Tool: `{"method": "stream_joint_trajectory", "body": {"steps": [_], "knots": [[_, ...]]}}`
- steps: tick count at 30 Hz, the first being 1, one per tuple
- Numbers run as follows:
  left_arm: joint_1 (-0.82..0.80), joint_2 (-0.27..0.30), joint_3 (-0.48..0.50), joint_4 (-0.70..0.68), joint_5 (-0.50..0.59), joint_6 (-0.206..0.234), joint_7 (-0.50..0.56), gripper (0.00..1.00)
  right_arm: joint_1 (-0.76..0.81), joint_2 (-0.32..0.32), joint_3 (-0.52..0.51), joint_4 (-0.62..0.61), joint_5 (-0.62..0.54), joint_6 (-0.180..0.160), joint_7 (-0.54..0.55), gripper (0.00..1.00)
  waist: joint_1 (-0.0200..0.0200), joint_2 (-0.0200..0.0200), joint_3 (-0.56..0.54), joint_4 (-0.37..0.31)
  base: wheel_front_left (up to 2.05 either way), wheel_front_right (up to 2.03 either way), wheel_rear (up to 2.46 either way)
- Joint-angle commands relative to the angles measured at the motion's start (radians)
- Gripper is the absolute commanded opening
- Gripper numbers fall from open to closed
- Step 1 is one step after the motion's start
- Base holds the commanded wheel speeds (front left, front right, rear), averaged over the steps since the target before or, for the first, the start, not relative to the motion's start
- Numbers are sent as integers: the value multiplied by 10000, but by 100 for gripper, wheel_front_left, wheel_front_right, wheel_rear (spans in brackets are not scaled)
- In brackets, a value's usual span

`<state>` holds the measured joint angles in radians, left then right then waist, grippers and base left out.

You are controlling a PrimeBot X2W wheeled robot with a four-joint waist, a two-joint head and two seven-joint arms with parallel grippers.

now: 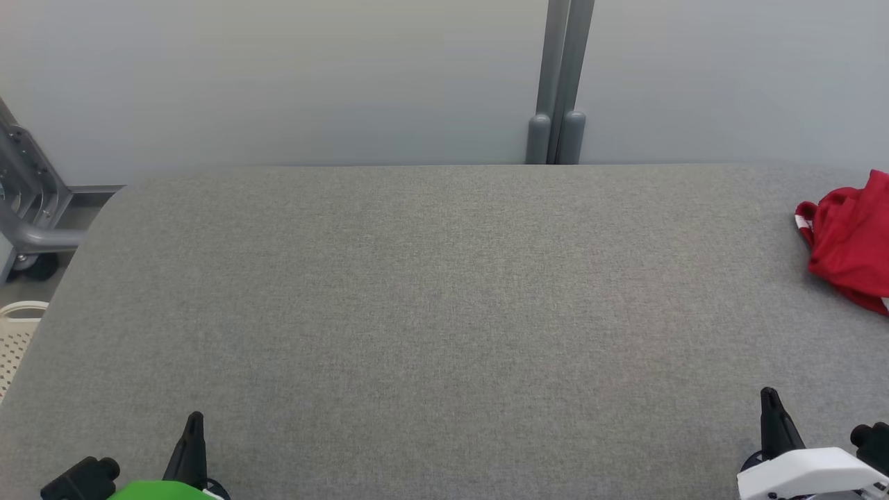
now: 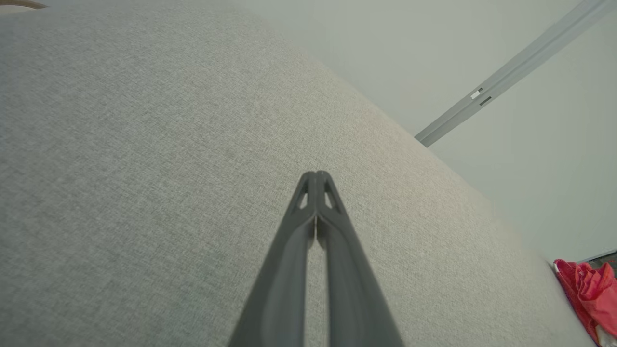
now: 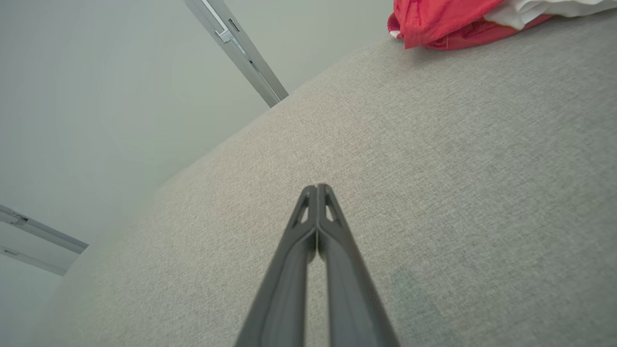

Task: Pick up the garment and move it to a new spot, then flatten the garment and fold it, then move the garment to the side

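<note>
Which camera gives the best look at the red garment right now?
The head view: the garment lies crumpled at the table's far right, sharp, though cut by the frame. The right wrist view catches one edge of it, red with white; the left wrist view a small corner.

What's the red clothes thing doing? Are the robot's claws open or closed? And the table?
red garment: crumpled in a heap, not held, not folded yet.
left claw: shut, holding nothing.
right claw: shut, holding nothing, away from the garment.
table: covered in grey fabric, with the garment lying at its right side.
</note>
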<state>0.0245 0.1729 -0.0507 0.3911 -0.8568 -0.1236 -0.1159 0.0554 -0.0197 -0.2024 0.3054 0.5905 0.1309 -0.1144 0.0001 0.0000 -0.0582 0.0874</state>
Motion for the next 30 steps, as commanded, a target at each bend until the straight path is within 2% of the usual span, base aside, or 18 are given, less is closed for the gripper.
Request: {"method": "stream_joint_trajectory", "body": {"steps": [1,30], "knots": [[-342,9,127,-188,-327,-33,71,0,-264,-112,39,-181,425,2,79,0,0,0,12,-15,0,0,0],[-824,-484,725,-662,-3221,-60,955,0,-886,-203,346,-340,4321,2,978,0,-1,0,196,-277,0,0,0]]}}
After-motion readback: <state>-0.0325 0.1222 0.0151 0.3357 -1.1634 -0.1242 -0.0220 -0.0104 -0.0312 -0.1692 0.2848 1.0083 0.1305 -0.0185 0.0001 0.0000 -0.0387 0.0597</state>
